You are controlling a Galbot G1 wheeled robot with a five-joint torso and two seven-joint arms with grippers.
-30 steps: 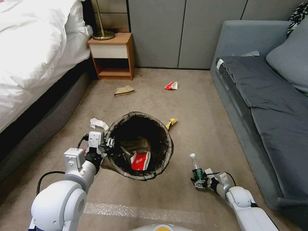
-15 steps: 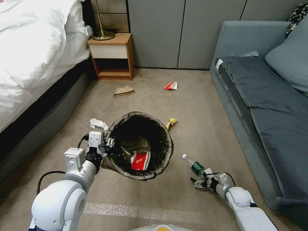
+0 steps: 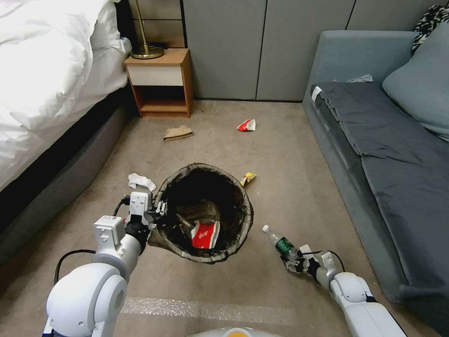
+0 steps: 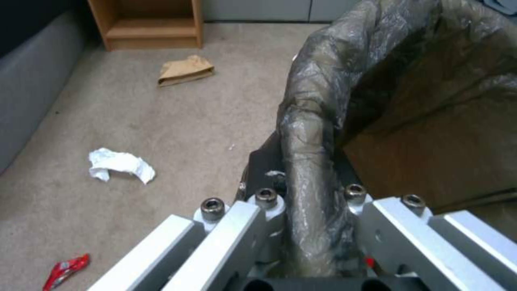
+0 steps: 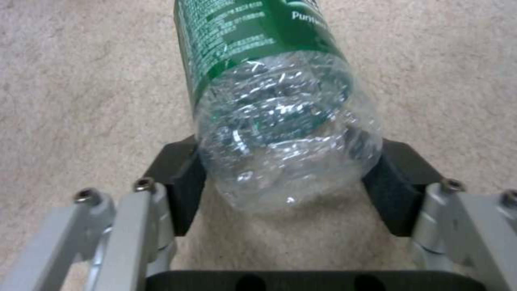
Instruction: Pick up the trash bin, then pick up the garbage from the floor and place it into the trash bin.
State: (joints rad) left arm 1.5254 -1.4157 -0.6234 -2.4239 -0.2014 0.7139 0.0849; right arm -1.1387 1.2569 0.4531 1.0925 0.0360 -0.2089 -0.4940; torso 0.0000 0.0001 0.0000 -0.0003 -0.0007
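A: Left gripper point(image 3: 159, 209) first?

B: Clamped on the near-left rim of the trash bin point(image 3: 204, 211), lower centre of the head frame. In the left wrist view the fingers point(image 4: 269, 218) pinch the folded dark liner, rim point(image 4: 318, 161) between them. Bin is tipped toward the camera, mouth open.

A: Anything inside?

B: Red-and-white wrapper point(image 3: 204, 234) on the near inner wall, some brownish stuff behind it, too dark to tell what.

A: Right gripper point(image 3: 293, 260)?

B: Lower right of the frame, low over the carpet point(image 3: 290, 164), closed around the base end of the clear bottle point(image 3: 279, 242). Right wrist view: black pads point(image 5: 180, 190) press both sides of the crinkled bottom point(image 5: 280, 133), green label past them. Bottle leans up-left, white cap toward the bin, not touching it. Whether the bottle is off the floor I can't say for sure.

A: Loose litter?

B: White tissue point(image 3: 141, 181) just upper left of the bin. Yellow snack bag point(image 3: 248, 178) just off the bin's upper right rim. Brown paper point(image 3: 177, 133) and another red-and-white wrapper point(image 3: 246, 125) farther up, mid-frame, apart from each other. Small red wrapper point(image 4: 66, 270) on the carpet in the lower-left corner of the left wrist view.

A: Surroundings?

B: Bed point(image 3: 42, 79) upper left, wooden nightstand point(image 3: 159, 84) top centre-left, grey sofa point(image 3: 388, 154) along the right.
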